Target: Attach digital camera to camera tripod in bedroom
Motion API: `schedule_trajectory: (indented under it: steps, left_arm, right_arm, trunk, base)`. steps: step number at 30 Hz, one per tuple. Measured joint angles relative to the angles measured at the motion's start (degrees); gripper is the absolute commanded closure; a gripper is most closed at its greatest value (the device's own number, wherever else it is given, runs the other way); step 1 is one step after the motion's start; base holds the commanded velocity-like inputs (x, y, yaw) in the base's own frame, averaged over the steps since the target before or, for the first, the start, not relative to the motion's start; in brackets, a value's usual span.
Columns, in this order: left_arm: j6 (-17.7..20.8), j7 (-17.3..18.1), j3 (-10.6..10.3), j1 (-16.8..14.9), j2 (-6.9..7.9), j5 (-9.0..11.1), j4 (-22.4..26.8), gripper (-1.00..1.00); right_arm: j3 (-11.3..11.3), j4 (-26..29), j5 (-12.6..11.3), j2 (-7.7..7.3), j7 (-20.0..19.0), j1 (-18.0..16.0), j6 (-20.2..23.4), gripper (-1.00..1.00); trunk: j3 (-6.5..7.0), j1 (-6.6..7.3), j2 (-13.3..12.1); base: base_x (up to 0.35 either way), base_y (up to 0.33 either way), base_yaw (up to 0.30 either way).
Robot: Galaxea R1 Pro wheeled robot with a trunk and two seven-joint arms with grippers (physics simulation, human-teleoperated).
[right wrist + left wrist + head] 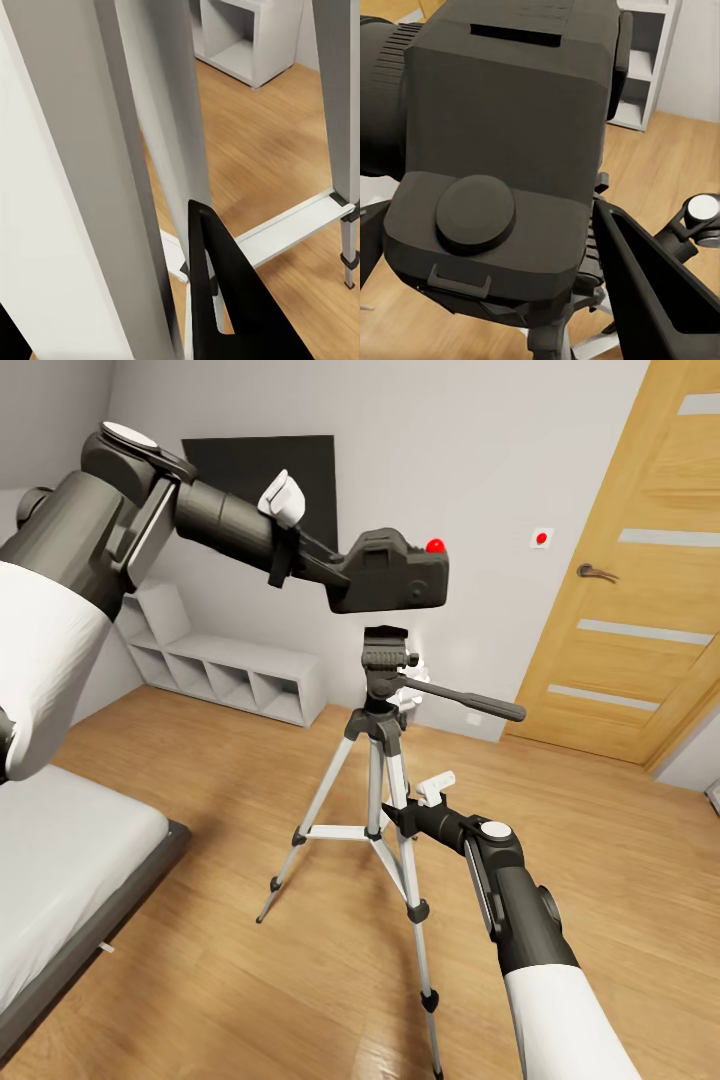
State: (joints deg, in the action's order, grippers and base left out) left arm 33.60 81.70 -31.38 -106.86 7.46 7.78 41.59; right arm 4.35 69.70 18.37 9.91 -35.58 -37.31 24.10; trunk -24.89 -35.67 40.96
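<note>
Nearest, the right arm reaches forward and low, its gripper (397,818) set against a smooth silver leg of the camera tripod (375,780); the jaws sit on either side of that leg, though whether they pinch it I cannot tell. The tripod stands on light wood floor (600,880), clear boards all round its black feet, the grey-framed bed (70,880) off to the left. Above its black pan head, just apart from it, hangs the boxy matte-black digital camera (400,572) with its red button, clamped in the jaws of the left gripper (335,575), that arm stretched level. Beyond stand white cube shelves (235,680) and a wooden door (640,560).
</note>
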Motion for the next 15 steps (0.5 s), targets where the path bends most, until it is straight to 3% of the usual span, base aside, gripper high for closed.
schedule_trajectory:
  steps: [15]
  left_arm:
    - [0.6,0.2,0.1,0.0,-0.10,0.4,-1.3,1.00]
  right_arm:
    - [0.0,0.0,0.0,0.00,0.0,0.0,0.1,1.00]
  trunk:
    - [0.00,0.00,0.0]
  base:
    - [0.000,0.000,0.000]
